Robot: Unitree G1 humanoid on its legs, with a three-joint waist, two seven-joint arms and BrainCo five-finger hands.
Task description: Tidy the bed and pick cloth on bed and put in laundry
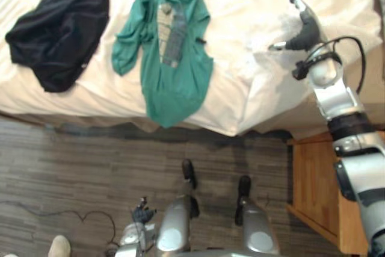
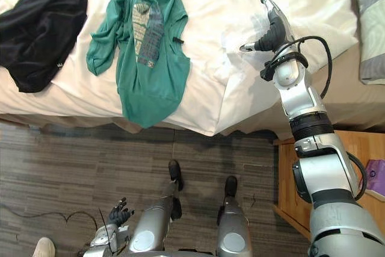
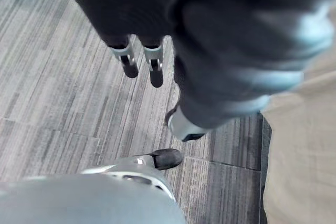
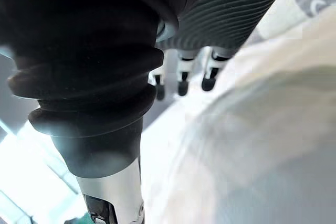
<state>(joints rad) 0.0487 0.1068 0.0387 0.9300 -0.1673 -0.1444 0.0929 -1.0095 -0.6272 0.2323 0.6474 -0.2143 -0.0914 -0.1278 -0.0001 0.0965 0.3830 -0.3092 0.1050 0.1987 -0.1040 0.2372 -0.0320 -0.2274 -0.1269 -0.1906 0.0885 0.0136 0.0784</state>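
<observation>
Bed [image 1: 252,4]: white sheet, rumpled near its right corner. Wood-look floor [image 1: 72,167] in front of it, wooden nightstand [image 1: 316,179] to the right of the bed corner.

Black cloth [image 1: 60,28]: bunched on the bed, far left. Green shirt [image 1: 174,76]: spread out mid-bed just right of the black cloth, not touching it, lower end draped over the bed's front edge. Neither is held. Grey pillow [image 2: 370,28] at the bed's far right edge.

Right robot hand [image 2: 272,27]: over the rumpled sheet, well right of the green shirt. Fingers [image 4: 182,74] straight, thumb spread out to the side, nothing in the grasp. Can't tell if it touches the sheet.

Left robot hand [image 2: 120,215]: hanging low over the floor, fingers loose and spread, empty.

A person's shoe [image 1: 59,247] on the floor, bottom left.
</observation>
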